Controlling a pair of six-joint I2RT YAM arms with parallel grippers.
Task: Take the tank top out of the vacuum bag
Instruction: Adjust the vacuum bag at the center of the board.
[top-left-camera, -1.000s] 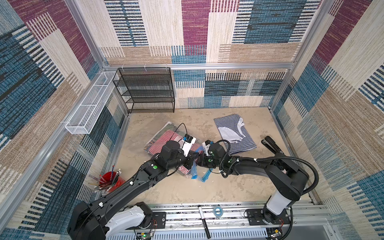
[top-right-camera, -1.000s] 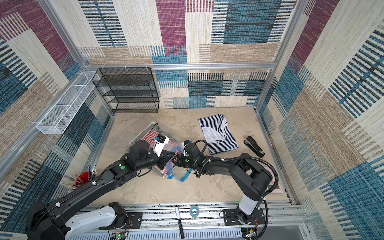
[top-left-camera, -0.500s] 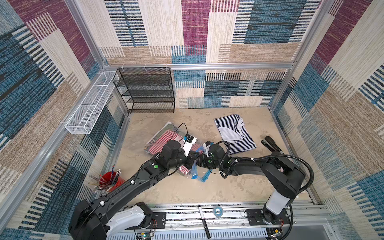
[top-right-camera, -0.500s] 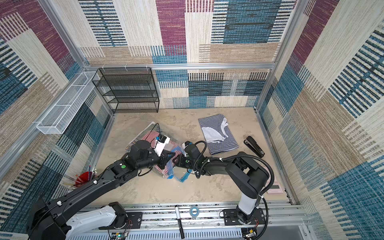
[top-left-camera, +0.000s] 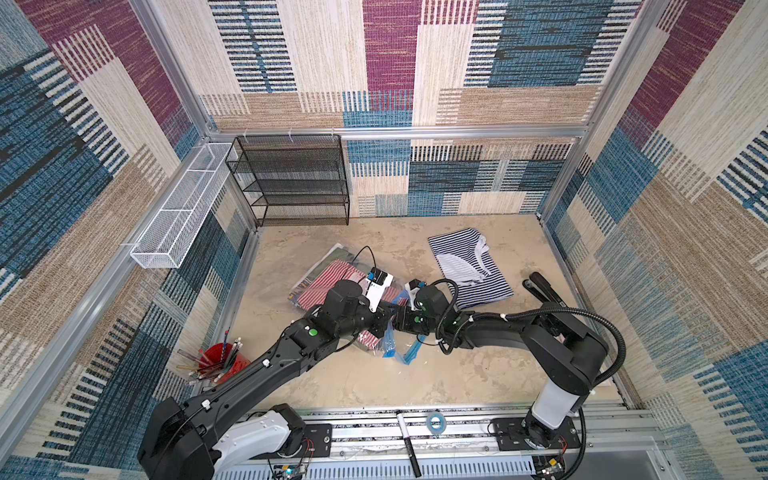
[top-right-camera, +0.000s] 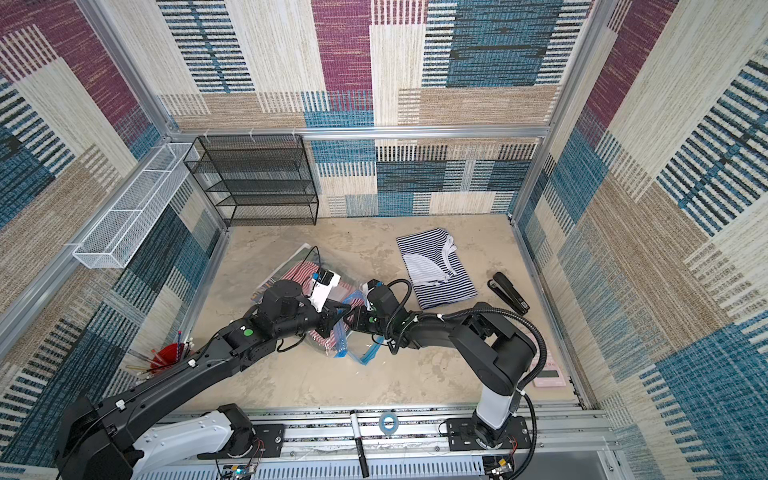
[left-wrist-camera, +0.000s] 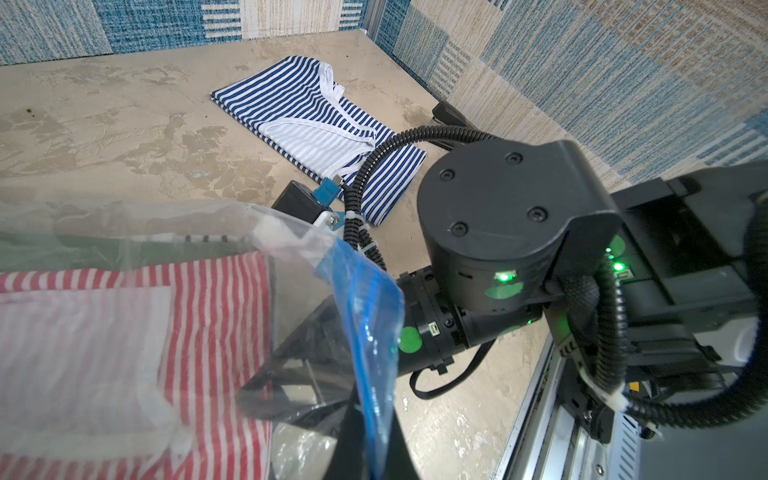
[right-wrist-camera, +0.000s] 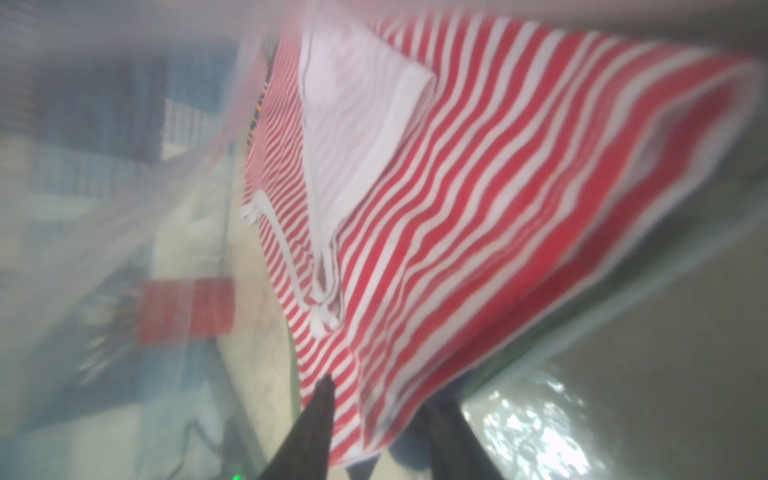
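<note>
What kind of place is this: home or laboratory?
Probably a robot test cell: the left arm and right arm are bolted to an aluminium rail, and patterned wall panels enclose the table.

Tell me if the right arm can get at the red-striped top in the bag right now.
Probably yes. The left gripper holds the bag by its blue zip edge, so the mouth gapes. The right gripper sits inside it, jaws apart at the edge of the top.

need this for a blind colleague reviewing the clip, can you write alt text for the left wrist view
A clear vacuum bag with a blue zip strip holds a red-striped top, and the right gripper reaches into its open mouth. A blue-striped tank top lies flat on the table behind.
</note>
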